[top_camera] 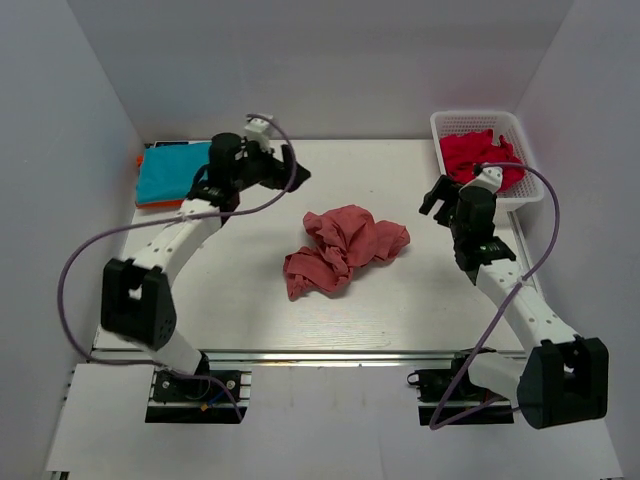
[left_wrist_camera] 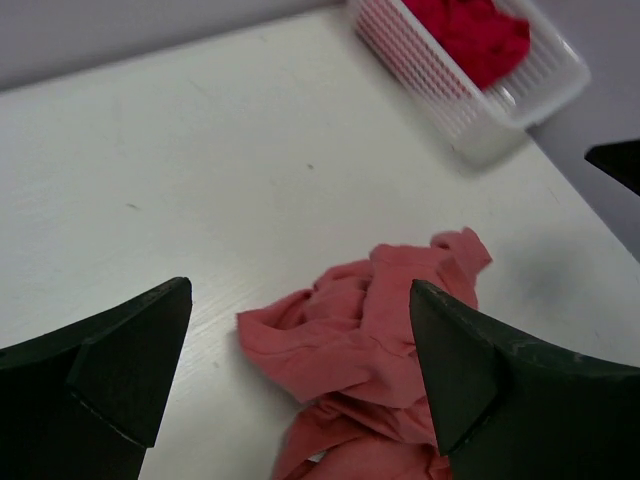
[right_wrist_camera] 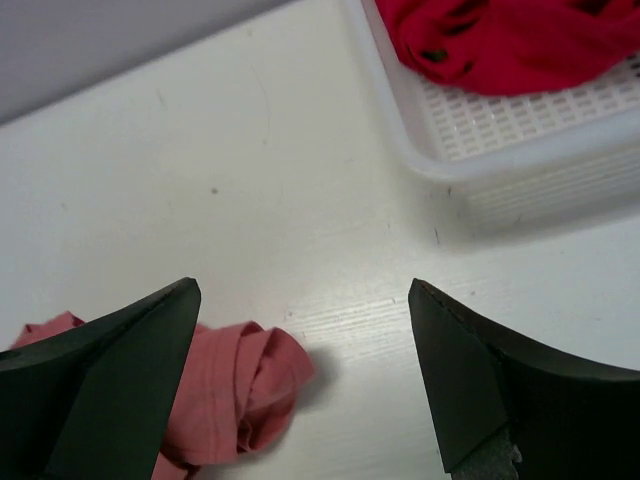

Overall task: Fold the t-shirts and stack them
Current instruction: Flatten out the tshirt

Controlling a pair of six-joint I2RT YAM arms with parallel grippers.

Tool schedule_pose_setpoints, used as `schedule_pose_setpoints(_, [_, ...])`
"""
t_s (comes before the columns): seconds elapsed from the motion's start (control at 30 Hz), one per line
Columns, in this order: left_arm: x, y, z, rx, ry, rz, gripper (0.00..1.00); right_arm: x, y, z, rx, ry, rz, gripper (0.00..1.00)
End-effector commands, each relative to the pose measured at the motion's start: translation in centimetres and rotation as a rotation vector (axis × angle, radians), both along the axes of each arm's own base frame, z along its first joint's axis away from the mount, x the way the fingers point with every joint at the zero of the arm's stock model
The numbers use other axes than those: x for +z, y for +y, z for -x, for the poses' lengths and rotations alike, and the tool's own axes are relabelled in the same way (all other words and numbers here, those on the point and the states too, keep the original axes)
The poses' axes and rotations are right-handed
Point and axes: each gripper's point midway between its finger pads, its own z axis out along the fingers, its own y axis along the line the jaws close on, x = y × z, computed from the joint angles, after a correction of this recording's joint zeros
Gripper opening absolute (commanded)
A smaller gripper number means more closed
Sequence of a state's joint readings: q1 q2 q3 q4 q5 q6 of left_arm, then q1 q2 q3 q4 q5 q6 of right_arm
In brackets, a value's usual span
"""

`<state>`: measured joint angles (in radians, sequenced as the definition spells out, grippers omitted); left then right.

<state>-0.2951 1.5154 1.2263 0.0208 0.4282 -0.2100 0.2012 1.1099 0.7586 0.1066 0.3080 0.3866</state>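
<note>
Both my claws are spread wide and hold nothing: my left claw (top_camera: 292, 170) hangs at about 11 o'clock from the crumpled pink shirt (top_camera: 345, 250), and my right claw (top_camera: 434, 197) at about 2 o'clock from it, neither touching the cloth. The pink shirt lies bunched at the middle of the table (top_camera: 240, 300). A red shirt (top_camera: 478, 157) is heaped in the white basket (top_camera: 528, 195) at the table's 2 o'clock corner, and a folded blue shirt (top_camera: 168, 175) lies at the 10 o'clock corner. The main risk, as I judge it, is pinching a knot of layers instead of one hem, since the cloth is twisted on itself. It would then lift as a lump and never spread flat. My right claw is also close to the basket, so a careless swing could shove it. Only the top view shows the folded blue shirt and how both arms stand around the heap. My left wrist camera shows the twisted folds up close between my fingers. My right wrist camera catches only one rolled end of the pink shirt at 7 o'clock, but it shows the basket's mesh wall plainly.
</note>
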Motion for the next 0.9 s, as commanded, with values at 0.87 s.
schedule_pose_setpoints(0.87, [-12.7, -17.6, 1.1, 0.037, 0.125, -0.667, 0.91, -9.2, -0.9, 2.6, -0.117, 0.361, -0.051, 0.86])
